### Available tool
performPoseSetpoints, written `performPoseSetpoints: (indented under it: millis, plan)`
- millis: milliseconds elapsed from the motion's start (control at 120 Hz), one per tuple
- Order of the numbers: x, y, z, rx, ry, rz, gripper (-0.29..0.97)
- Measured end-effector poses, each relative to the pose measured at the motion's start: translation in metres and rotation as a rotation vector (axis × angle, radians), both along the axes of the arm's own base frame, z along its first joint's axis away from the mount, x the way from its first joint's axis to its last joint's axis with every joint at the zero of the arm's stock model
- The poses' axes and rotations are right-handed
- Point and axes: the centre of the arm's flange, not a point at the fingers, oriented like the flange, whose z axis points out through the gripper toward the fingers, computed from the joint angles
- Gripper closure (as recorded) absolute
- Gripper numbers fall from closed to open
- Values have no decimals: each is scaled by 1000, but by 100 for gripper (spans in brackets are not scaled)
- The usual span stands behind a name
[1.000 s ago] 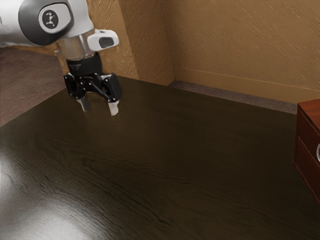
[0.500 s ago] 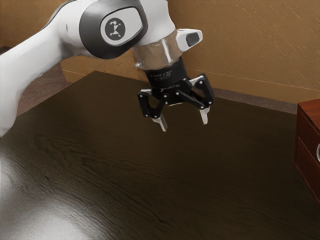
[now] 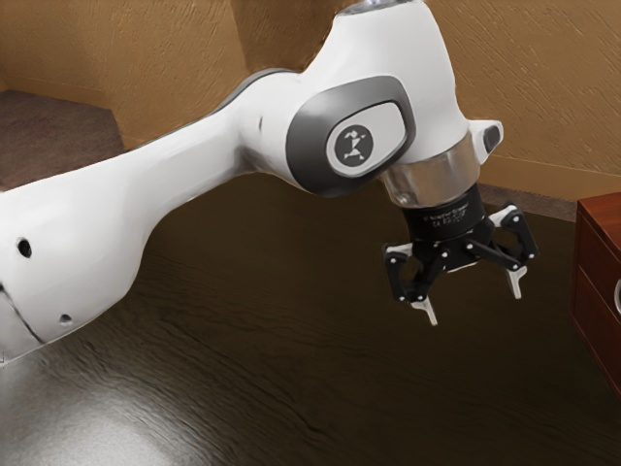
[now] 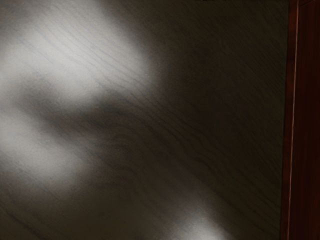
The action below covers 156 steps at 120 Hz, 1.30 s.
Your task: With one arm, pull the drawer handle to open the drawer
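- Now gripper [image 3: 471, 299] has swung across table [image 3: 243, 388] twd drawer unit [image 3: 594, 282]; fingers spread, holding nothing
- handle [image 3: 617, 296] not reached yet; approach step, pull not begun

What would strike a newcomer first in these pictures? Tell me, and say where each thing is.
The big white arm sweeps in from the exterior view's left across the dark wooden table. Its black claw hangs open above the tabletop. At the exterior view's right edge stands a red-brown drawer cabinet, apart from the claw.
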Motion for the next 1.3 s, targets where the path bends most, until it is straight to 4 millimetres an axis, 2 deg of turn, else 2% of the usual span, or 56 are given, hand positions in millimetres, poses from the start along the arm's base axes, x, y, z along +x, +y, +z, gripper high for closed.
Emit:
performPoseSetpoints:
  millis: [100,292,425,667,908,1300]
  plan:
    - [9,-8,-8,-20,-26,46,0]
    - [15,-21,-6,-57,-75,109,0]
    - [21,-34,-14,-85,-108,139,0]
    - [33,-41,-32,-120,-154,198,0]
    - [24,-70,-38,-145,-178,193,0]
    - [30,-91,-64,-158,-181,205,0]
